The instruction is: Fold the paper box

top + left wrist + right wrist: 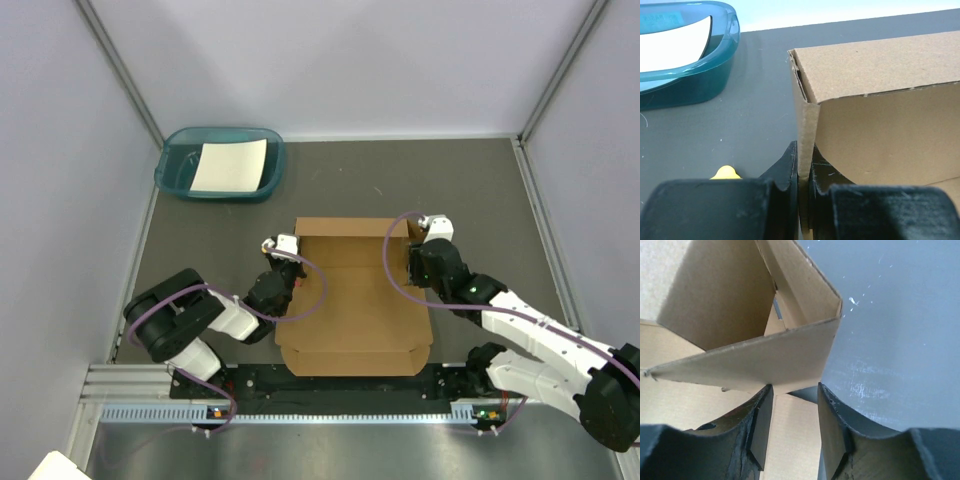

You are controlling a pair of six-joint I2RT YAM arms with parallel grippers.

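Far left on table (480, 190): teal tray (172, 170), white sheet (230, 165) inside. Left gripper (801, 167) pinched tight on left side wall of paper box (350, 320), wall upright. Box mid-table between both arms, far end folded up, near part flat (plain brown corrugated card). Right gripper (795, 395) at right rear corner, jaws parted, wall edge just above gap, nothing clamped.

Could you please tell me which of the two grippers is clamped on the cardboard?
The left gripper: its fingers pinch an upright wall of the paper box, while the right gripper has its fingers apart with a clear gap.
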